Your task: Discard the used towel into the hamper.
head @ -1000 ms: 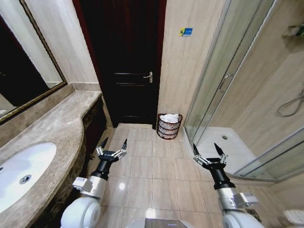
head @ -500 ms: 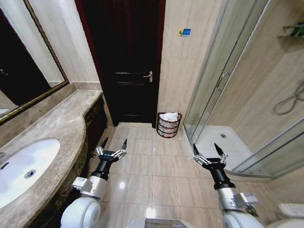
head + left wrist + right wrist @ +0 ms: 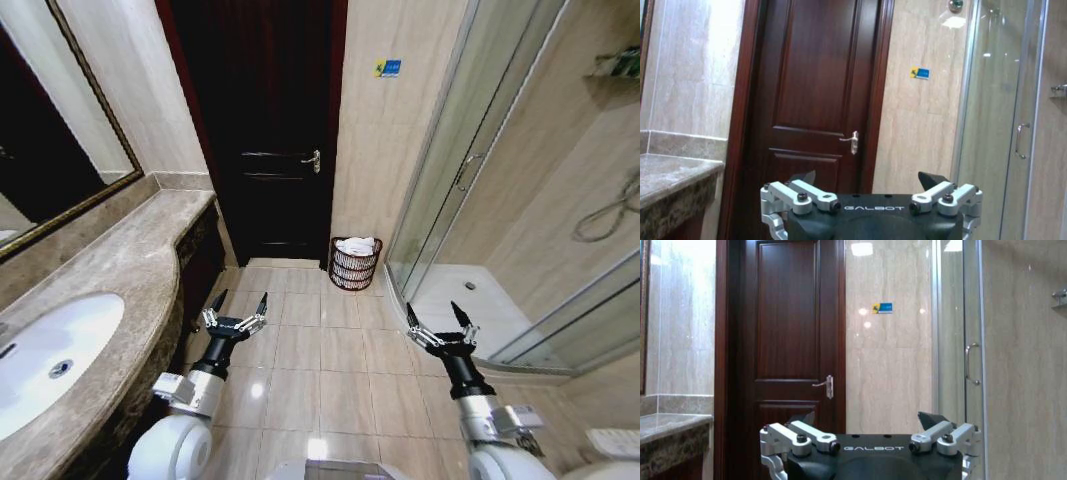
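The hamper (image 3: pixel 356 266), a small round dark red-brown ribbed basket, stands on the floor against the far wall, between the door and the shower glass. A white towel (image 3: pixel 357 245) lies bunched in its top, at rim level. My left gripper (image 3: pixel 241 300) is held at about counter height over the floor tiles near the counter, open and empty, well short of the hamper. My right gripper (image 3: pixel 432 310) hangs open and empty near the shower's curved sill. In the wrist views, the left gripper (image 3: pixel 869 178) and right gripper (image 3: pixel 867 418) each point at the door with their fingers spread.
A marble counter (image 3: pixel 120 260) with a white sink (image 3: pixel 45 350) runs along the left. A dark wooden door (image 3: pixel 265 130) is straight ahead. The glass shower enclosure (image 3: pixel 470 170) takes up the right. Beige floor tiles (image 3: pixel 320 350) lead to the hamper.
The whole picture has shifted slightly, so the camera has moved. Both arms hold the same pose, and the towel stays in the hamper.
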Robot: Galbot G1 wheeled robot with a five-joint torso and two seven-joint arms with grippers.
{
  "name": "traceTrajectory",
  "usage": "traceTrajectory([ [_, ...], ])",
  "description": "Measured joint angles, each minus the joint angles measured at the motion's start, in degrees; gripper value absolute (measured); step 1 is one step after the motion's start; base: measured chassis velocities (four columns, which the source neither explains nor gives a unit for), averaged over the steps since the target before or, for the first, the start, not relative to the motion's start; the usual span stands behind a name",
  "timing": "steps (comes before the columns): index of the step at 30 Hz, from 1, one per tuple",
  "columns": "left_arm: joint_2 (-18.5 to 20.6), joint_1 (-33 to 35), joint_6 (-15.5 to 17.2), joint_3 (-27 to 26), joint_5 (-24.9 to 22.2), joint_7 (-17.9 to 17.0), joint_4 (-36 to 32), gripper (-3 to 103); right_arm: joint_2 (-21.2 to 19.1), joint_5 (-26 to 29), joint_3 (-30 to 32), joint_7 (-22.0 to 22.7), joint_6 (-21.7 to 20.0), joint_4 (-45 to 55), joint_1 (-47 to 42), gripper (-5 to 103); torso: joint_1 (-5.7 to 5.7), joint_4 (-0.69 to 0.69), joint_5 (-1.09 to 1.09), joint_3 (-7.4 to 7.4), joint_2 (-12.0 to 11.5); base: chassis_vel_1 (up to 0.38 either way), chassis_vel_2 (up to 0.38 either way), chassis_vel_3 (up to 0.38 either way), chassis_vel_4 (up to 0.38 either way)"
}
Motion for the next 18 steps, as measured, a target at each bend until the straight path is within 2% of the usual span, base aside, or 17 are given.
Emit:
traceTrajectory([
  [18, 0.0, 0.0, 0.0, 0.0, 0.0, 0.0, 0.0, 100, 0.0, 0.0, 0.0, 0.0, 0.0, 0.0, 0.0, 100, 0.0, 0.0, 0.0, 0.0, 0.0, 0.0, 0.0, 0.0, 0.0],
])
